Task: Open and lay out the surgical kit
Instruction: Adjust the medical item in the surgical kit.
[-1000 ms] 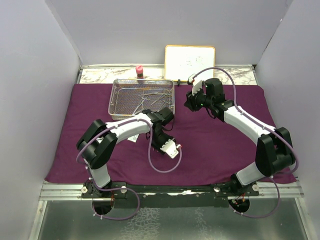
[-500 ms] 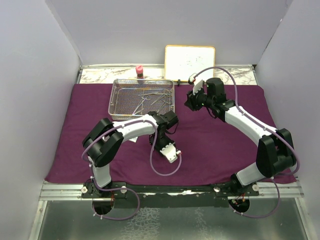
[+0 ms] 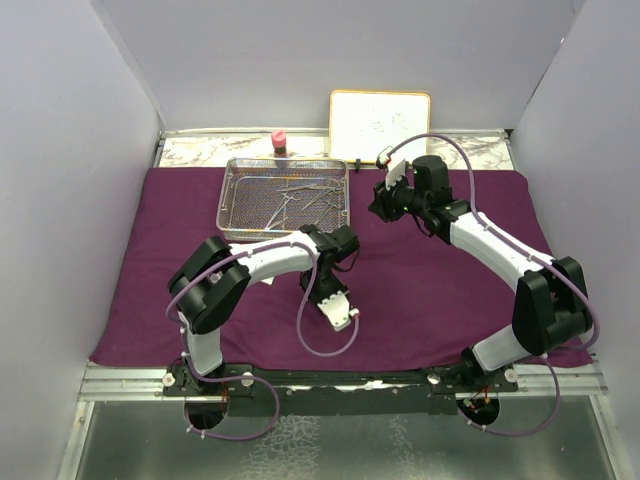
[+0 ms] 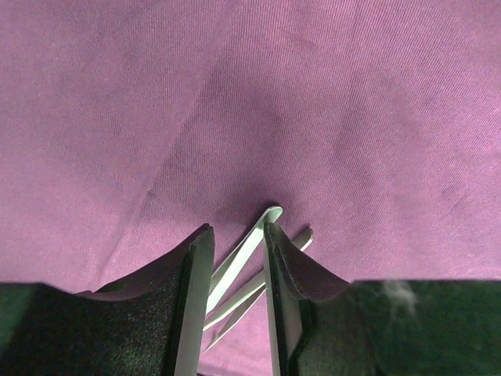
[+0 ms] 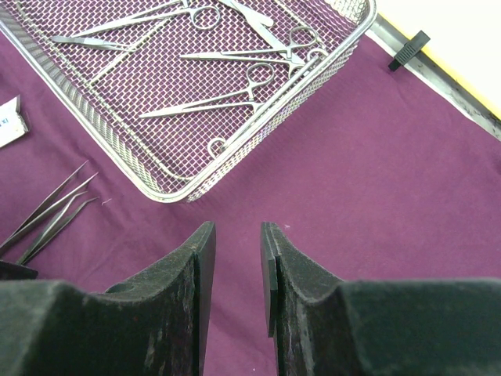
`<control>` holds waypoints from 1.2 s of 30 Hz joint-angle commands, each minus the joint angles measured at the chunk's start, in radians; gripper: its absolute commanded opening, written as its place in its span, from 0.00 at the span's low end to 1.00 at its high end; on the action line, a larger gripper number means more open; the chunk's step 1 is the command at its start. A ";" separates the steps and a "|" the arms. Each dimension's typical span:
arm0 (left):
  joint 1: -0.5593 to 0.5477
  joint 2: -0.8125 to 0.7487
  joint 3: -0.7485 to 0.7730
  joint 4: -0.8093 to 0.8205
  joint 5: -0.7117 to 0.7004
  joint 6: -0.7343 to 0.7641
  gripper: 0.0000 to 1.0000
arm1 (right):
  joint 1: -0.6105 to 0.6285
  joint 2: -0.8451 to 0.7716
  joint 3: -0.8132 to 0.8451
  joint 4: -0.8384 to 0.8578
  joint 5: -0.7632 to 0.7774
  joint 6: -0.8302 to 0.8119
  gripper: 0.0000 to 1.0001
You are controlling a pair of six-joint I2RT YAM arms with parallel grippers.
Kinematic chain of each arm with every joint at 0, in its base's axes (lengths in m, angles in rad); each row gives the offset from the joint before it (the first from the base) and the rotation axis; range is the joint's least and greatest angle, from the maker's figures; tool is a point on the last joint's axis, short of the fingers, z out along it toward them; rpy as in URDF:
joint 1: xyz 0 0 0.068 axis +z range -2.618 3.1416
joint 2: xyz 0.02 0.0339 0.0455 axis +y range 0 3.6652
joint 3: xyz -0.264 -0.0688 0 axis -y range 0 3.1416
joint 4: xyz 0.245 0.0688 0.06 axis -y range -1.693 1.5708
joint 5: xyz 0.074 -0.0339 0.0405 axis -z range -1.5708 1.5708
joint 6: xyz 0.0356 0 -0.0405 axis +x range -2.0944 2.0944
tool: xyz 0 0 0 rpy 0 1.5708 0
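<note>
We note left gripper (image 4: 235, 235) jaws astride the forceps (image 4: 239, 254) on the purple wrap (image 4: 235, 94), pinch unclear, so we fear slipping or a snagged wrap; right gripper (image 5: 236, 231) jaws apart, empty.

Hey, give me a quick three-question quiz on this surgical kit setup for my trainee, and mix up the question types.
1. What slim steel tool lies between the fingers of the left gripper?
2. True or false: the right gripper is shut on something.
3. Where do the ring-handled clamps lie? A) in the mesh tray; B) in the right gripper; C) under the left gripper.
Key: 1, forceps. 2, false: its jaws stand apart with nothing between them. 3, A.
</note>
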 commanded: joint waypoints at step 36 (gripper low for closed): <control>-0.032 0.036 0.022 -0.039 -0.086 0.150 0.07 | -0.007 -0.017 0.002 0.006 -0.029 0.000 0.30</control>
